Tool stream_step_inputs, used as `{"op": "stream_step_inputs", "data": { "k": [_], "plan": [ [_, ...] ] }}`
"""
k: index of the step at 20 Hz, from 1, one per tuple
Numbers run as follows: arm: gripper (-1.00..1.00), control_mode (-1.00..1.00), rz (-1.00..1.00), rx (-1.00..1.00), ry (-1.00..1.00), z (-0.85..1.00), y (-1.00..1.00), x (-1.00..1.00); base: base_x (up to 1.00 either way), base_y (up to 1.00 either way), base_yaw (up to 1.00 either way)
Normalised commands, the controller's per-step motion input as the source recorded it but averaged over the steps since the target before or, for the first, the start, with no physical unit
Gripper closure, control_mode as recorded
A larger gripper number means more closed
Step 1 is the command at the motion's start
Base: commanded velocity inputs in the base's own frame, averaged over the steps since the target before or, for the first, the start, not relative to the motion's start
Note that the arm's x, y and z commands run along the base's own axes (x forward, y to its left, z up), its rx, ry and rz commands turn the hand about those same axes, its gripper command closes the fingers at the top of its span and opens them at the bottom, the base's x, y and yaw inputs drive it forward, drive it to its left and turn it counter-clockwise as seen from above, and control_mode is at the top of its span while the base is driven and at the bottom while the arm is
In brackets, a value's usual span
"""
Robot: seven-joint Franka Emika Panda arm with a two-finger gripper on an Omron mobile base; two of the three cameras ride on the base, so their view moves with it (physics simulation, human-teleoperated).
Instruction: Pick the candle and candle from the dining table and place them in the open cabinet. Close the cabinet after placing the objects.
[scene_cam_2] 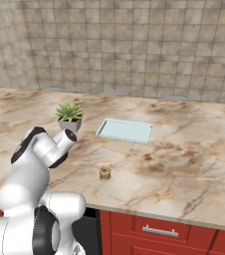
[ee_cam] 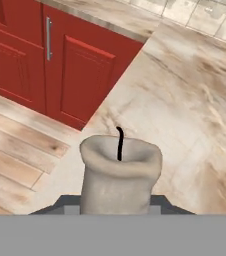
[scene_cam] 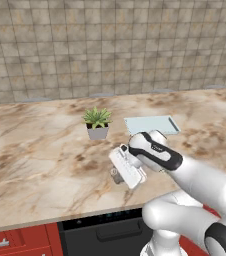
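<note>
The pale grey-beige candle (ee_cam: 120, 172) sits right at the bottom of the hand view, its black wick up, with the dark tips of the pincer (ee_cam: 116, 204) flanking its base. The pincer is closed tight on this candle, low on its body, which I judge keeps the wick and rim free and the cylinder upright for the carry. In the left base view the pincer (scene_cam: 118, 174) hangs just over the desk (scene_cam: 40, 155) near its front edge, a small greyish shape at its end that is too small to make out clearly. Whether the candle has left the marble top I cannot tell.

The second candle, the squat olive-gold stub (scene_cam_2: 104, 173), stands on the desk near the front edge, apart from the arm, so it looks like the later pick. Further back stand a spiky green plant in a grey pot (scene_cam: 97, 123) and, beside it, a flat pale blue tray (scene_cam_2: 125, 130), both well clear of the grasp. Red cupboard fronts (ee_cam: 60, 65) with a vertical silver handle show below the desk edge in the hand view. The first step, I judge, is the grasp itself; lifting and the trip to the wall cabinet lie ahead.
</note>
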Motion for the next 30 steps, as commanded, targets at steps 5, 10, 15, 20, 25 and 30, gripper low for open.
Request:
{"op": "stream_step_inputs", "data": {
  "k": [5,10,15,20,25,30],
  "plan": [
    [1.00,-1.00,0.00,0.20,0.00,0.68,0.00,-0.11,0.00,0.00,0.00],
    [1.00,-1.00,0.00,0.20,0.00,0.75,0.00,-0.14,0.00,0.00,0.00],
    [1.00,-1.00,0.01,0.21,0.00,0.76,-0.01,-0.15,0.00,0.00,0.00],
    [1.00,-1.00,0.02,0.19,0.00,0.64,-0.01,-0.21,0.00,0.00,0.00],
    [1.00,-1.00,0.01,0.10,0.00,0.42,0.03,-0.17,0.00,0.00,0.00],
    [1.00,-1.00,0.00,0.00,0.00,0.00,0.09,0.00,0.00,0.00,0.00]
  ]
}}
